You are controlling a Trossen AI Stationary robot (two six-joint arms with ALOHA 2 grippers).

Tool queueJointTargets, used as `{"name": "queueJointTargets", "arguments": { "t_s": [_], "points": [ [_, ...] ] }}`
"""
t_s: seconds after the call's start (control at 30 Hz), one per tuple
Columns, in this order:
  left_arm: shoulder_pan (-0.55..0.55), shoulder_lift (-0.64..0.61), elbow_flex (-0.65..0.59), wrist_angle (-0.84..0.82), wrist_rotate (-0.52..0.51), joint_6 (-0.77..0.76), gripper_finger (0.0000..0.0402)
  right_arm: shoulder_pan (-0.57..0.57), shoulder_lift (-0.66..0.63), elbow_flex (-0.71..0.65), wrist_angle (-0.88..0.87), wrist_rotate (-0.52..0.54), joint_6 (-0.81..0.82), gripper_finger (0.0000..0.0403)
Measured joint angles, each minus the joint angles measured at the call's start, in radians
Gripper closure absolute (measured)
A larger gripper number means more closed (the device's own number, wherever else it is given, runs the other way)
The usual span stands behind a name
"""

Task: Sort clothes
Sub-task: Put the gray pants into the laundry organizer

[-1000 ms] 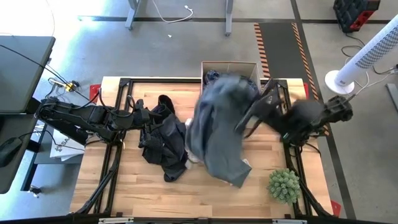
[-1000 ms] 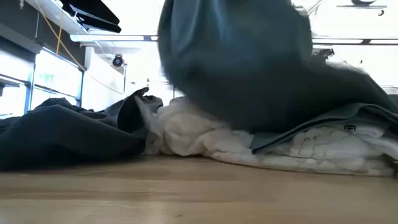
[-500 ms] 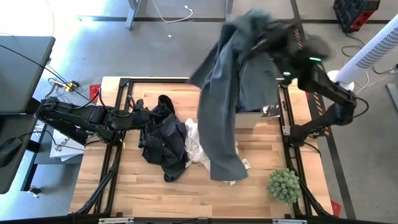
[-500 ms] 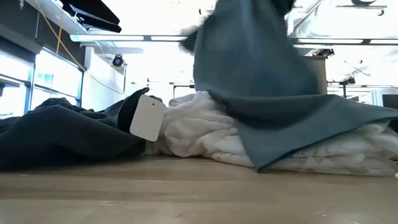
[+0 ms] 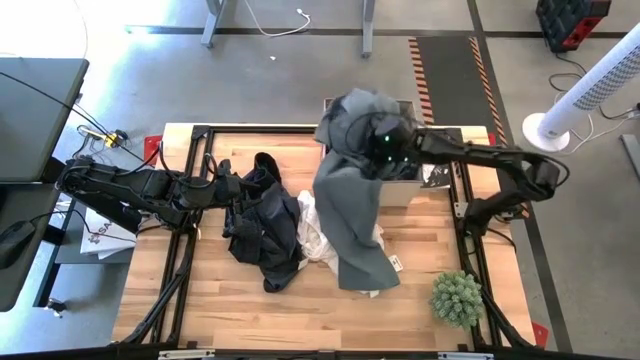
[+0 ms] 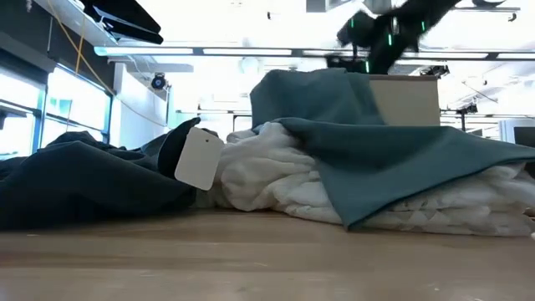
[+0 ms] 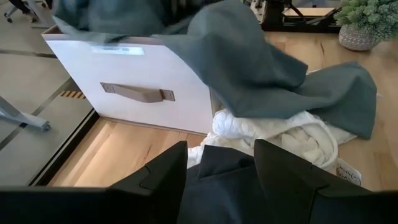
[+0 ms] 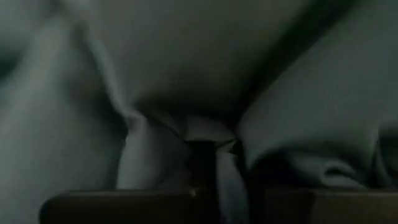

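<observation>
A dark grey-green garment [image 5: 350, 210] lies over the white box [image 5: 403, 184] at the table's far edge. It trails down onto a white garment [image 5: 313, 238] on the table. My right gripper [image 5: 385, 145] is over the box, shut on this garment and wrapped in it [image 8: 124, 74]. A black garment [image 5: 265, 225] lies heaped left of centre. My left gripper [image 5: 228, 190] is open at its left side, its fingers standing over the dark cloth [image 7: 224, 180]; I cannot tell whether they touch it. The plaid shirt is out of view. My right gripper pinches a bunched fold of the grey-green garment [image 8: 214, 134] between its two fingers; the cloth drapes over the fingers and hides most of the hold. The arm reaches in from the table's right side. The garment's upper part rests on the box, and its lower end [image 5: 365, 270] lies slack on the white garment.
A spiky green plant [image 5: 457, 297] stands at the near right corner. The box shows a handle on its wall in the left wrist view [image 7: 134, 93]. A white tag [image 6: 199, 159] sticks up from the black garment. Bare wood lies along the near edge.
My right gripper has swung the grey-green garment up and toward the far edge, past the box, then come back down over the box. The garment's upper part now drapes on the box; its lower end has stayed on the white garment.
</observation>
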Motion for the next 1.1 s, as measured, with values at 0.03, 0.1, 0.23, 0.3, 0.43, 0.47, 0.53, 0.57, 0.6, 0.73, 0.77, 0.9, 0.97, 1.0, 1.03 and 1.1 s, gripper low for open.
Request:
{"name": "queueJointTargets", "arguments": {
  "t_s": [0.03,0.1,0.23,0.3,0.43,0.47,0.53,0.57,0.6,0.73,0.77,0.9,0.97,1.0,1.03,1.1],
  "points": [
    [0.000,0.000,0.000,0.003,0.000,0.000,0.0220,-0.005,0.014,-0.025,0.023,0.022,0.014,0.0349],
    [0.000,0.000,0.000,0.004,0.000,0.000,0.0220,-0.014,0.033,-0.041,0.022,0.033,0.029,0.0327],
    [0.000,0.000,0.000,0.003,-0.003,0.000,0.0220,-0.021,0.033,0.047,-0.132,-0.034,0.028,0.0286],
    [0.000,0.000,0.000,0.003,-0.007,0.000,0.0220,-0.022,0.038,0.161,-0.297,-0.081,0.044,0.0270],
    [0.000,0.000,0.000,0.003,-0.010,0.000,0.0220,-0.021,0.038,0.455,-0.660,-0.153,0.068,0.0257],
    [0.000,0.000,0.000,0.003,-0.010,0.000,0.0220,-0.021,0.037,0.529,-0.744,-0.158,0.076,0.0256],
    [0.000,0.000,0.000,0.003,-0.010,0.000,0.0220,-0.020,0.037,0.677,-0.879,-0.159,0.113,0.0255],
    [0.000,0.000,0.000,0.003,-0.010,0.000,0.0220,-0.020,0.036,0.743,-0.926,-0.160,0.125,0.0255],
    [0.000,0.000,0.000,0.003,-0.010,0.000,0.0220,-0.020,0.034,0.803,-0.956,-0.159,0.126,0.0255],
    [0.000,0.000,0.000,0.003,-0.010,0.000,0.0220,-0.006,0.032,0.957,-0.870,-0.005,0.041,0.0254],
    [0.000,0.000,0.000,0.003,-0.010,0.000,0.0220,-0.005,0.032,0.968,-0.815,0.074,0.027,0.0254],
    [0.000,0.000,0.000,0.003,-0.010,0.000,0.0220,-0.049,0.032,0.906,-0.574,0.202,-0.051,0.0258],
    [0.000,0.000,0.000,0.002,-0.010,0.000,0.0220,-0.086,0.033,0.812,-0.434,0.157,-0.057,0.0262],
    [0.000,0.000,0.000,0.002,-0.011,0.000,0.0220,-0.102,0.038,0.755,-0.366,0.130,-0.048,0.0264],
    [0.000,0.000,0.000,0.003,-0.011,0.000,0.0220,-0.116,0.046,0.693,-0.302,0.106,-0.038,0.0266],
    [0.000,0.000,0.000,0.002,-0.011,0.000,0.0220,-0.137,0.075,0.564,-0.191,0.074,-0.011,0.0269]
  ]
}}
